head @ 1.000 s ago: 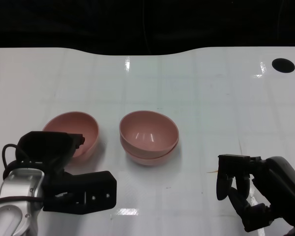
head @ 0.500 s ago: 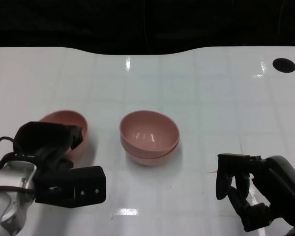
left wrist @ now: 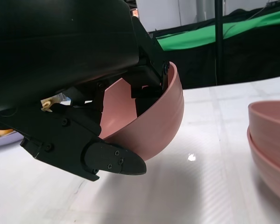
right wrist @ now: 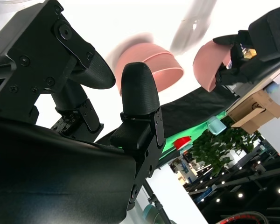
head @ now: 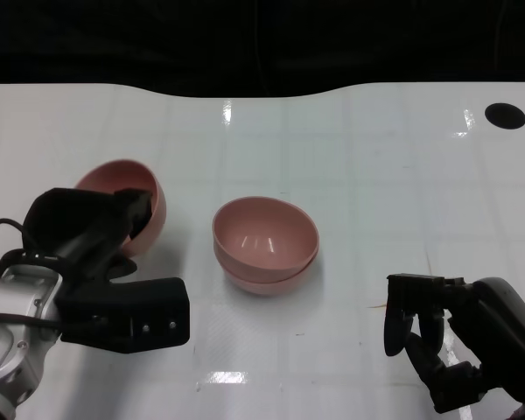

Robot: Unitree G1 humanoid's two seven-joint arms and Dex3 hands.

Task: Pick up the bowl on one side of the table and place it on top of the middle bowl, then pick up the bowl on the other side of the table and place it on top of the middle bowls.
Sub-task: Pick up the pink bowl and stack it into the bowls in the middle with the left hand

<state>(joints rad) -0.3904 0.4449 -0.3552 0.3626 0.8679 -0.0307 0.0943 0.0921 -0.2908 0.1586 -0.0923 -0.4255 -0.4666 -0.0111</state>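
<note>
pink bowl (head: 127, 203) tilted, off table — left hand (head: 92, 229) fingers (left wrist: 144, 86) pinching rim

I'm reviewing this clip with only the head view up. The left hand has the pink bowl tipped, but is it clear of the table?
Observer: Yes. In the left wrist view the pink bowl hangs above the white table, with its shadow on the surface beneath it.
Operator: How is the left hand gripping it?
Observer: The left hand pinches the wall: fingers inside the bowl, another under its outside.
Operator: Is the middle stack really two bowls?
Observer: Yes. The left wrist view shows the middle stack side-on, with two rims, one nested above the other.
Operator: And the right hand?
Observer: The right hand holds nothing; its fingers are closed.
</note>
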